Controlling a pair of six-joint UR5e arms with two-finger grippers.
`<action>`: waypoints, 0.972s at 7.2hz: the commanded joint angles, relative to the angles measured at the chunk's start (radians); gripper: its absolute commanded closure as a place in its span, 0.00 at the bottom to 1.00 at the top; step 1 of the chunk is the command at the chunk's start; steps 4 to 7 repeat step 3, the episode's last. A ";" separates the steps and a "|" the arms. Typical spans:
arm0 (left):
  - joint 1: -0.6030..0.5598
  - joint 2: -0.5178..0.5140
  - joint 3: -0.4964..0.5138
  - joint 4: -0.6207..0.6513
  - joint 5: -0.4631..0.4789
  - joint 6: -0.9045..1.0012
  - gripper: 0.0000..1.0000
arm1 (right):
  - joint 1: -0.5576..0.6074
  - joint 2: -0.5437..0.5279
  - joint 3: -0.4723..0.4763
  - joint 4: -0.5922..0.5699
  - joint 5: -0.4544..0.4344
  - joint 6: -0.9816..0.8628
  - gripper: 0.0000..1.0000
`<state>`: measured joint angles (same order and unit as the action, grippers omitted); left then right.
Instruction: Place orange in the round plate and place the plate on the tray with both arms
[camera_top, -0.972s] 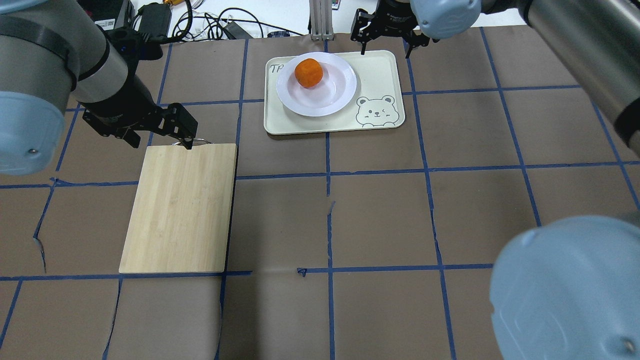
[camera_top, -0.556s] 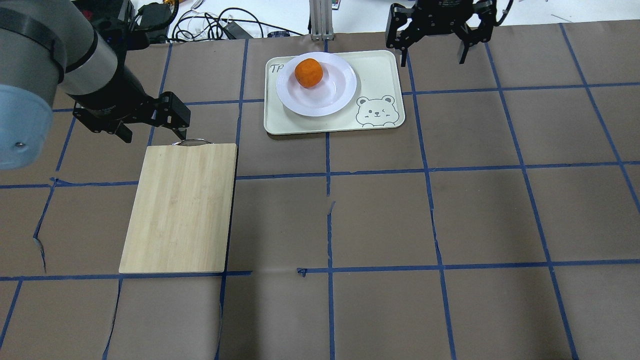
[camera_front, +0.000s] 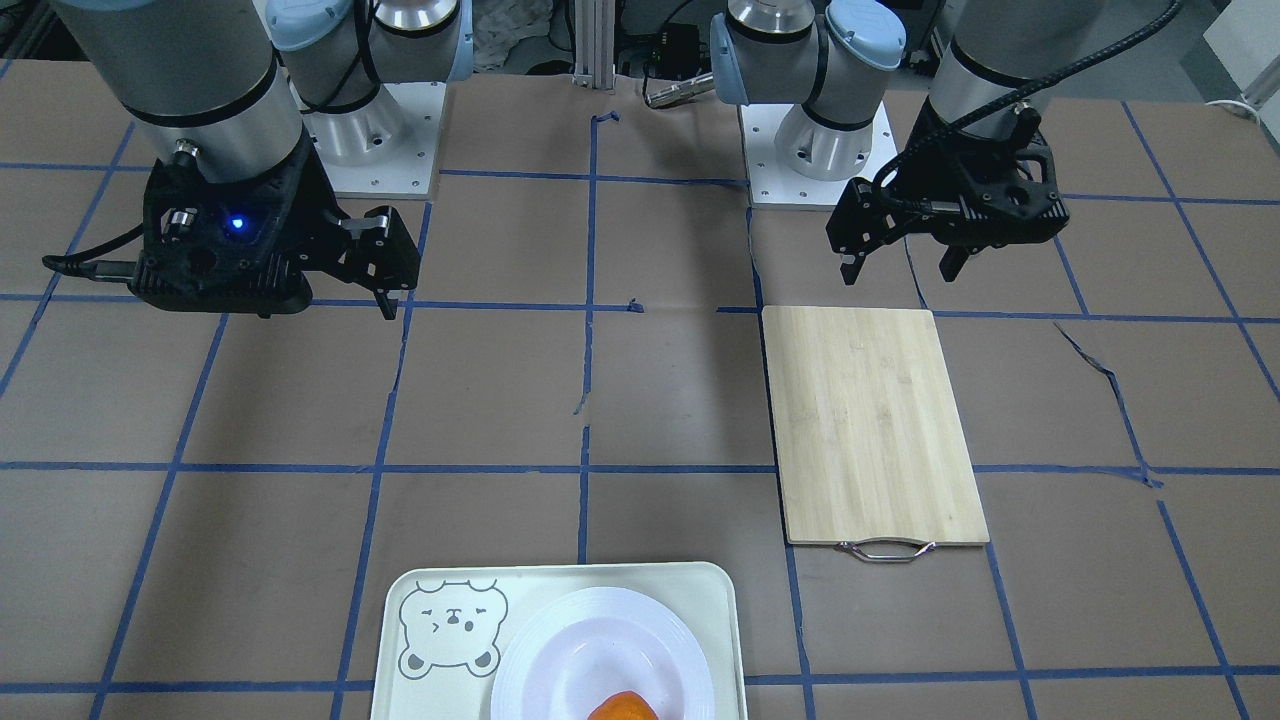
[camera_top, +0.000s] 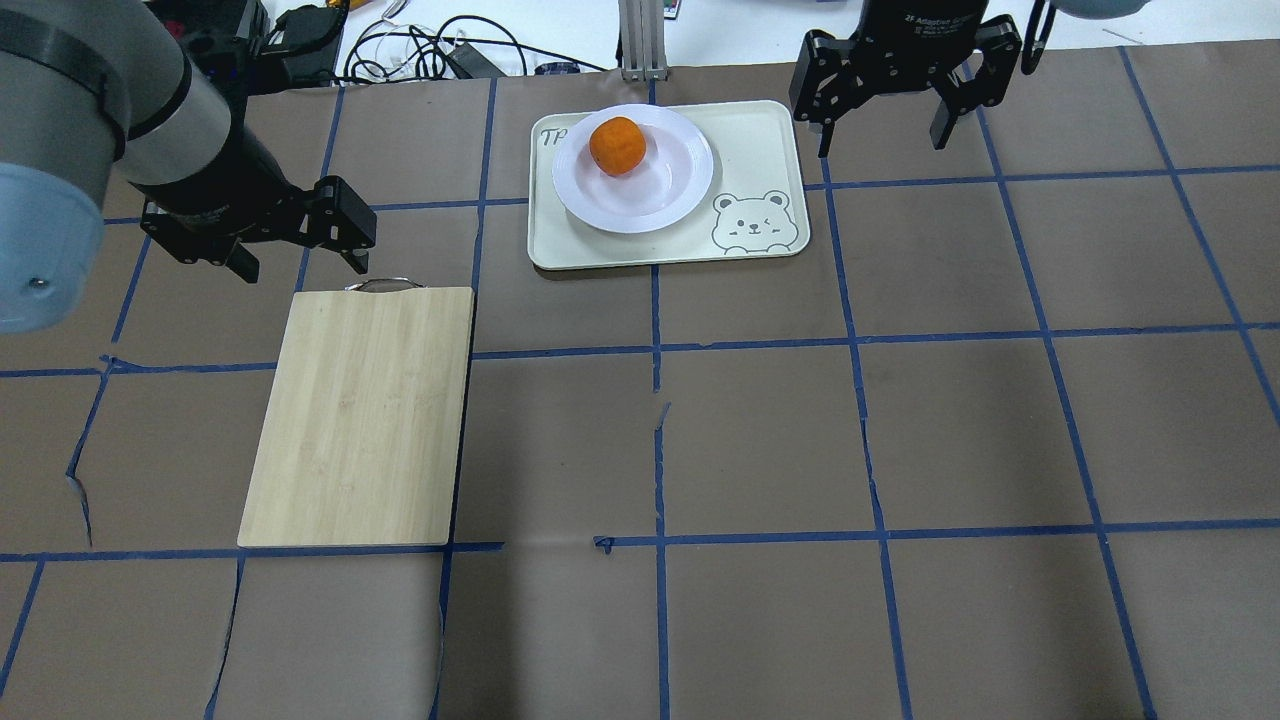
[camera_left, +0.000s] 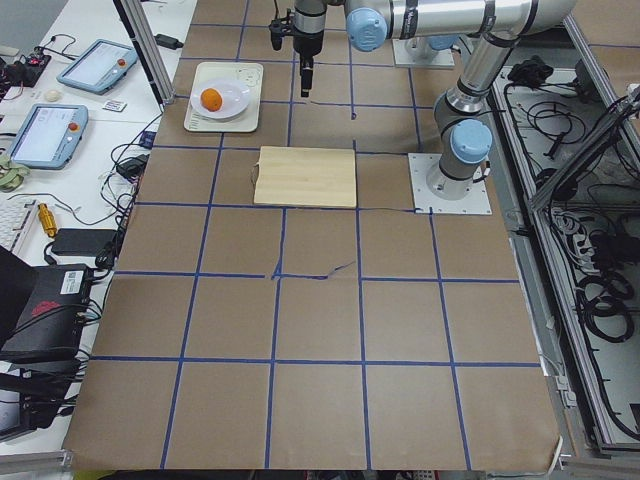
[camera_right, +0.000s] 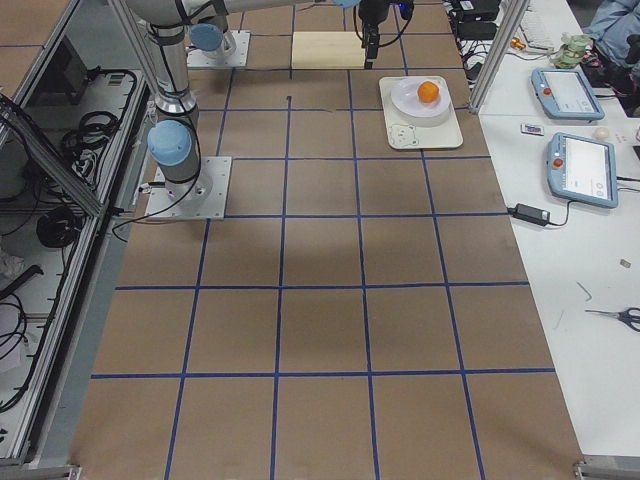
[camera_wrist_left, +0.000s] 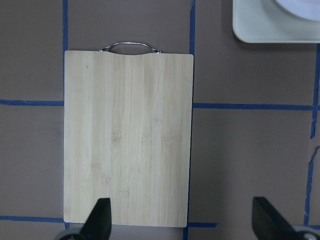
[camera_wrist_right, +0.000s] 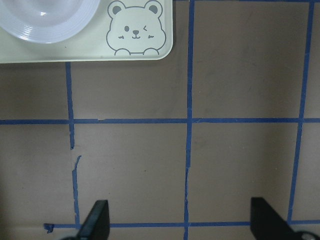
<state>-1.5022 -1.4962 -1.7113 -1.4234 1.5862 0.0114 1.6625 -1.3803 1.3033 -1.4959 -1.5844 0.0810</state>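
Observation:
The orange (camera_top: 616, 146) sits in the round white plate (camera_top: 662, 196), and the plate rests on the left part of the pale tray (camera_top: 765, 135) with the bear face. My right gripper (camera_top: 882, 146) hovers open and empty just right of the tray's far right corner. My left gripper (camera_top: 302, 268) hangs open and empty above the table, just beyond the handle end of the cutting board. The right wrist view shows the tray's bear corner (camera_wrist_right: 135, 30) and the plate's edge (camera_wrist_right: 45, 25) at the top left, with bare table between open fingers. Neither gripper touches anything.
A bamboo cutting board (camera_top: 362, 415) with a metal handle (camera_top: 385, 284) lies on the left half of the table. Cables and devices lie past the far edge (camera_top: 420, 45). Both arm bases (camera_front: 815, 130) stand at the robot's side.
My right gripper has swung to the right, from behind the tray to beside its far right corner. My left gripper has barely moved, still just beyond the board's handle.

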 joint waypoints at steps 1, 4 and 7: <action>-0.001 0.001 -0.002 0.001 0.000 -0.002 0.00 | -0.009 -0.049 0.106 -0.094 -0.002 -0.007 0.00; 0.000 0.001 -0.001 0.001 -0.002 -0.005 0.00 | -0.036 -0.062 0.128 -0.139 0.001 -0.010 0.00; 0.000 0.001 -0.001 0.001 -0.002 -0.005 0.00 | -0.036 -0.062 0.128 -0.139 0.001 -0.010 0.00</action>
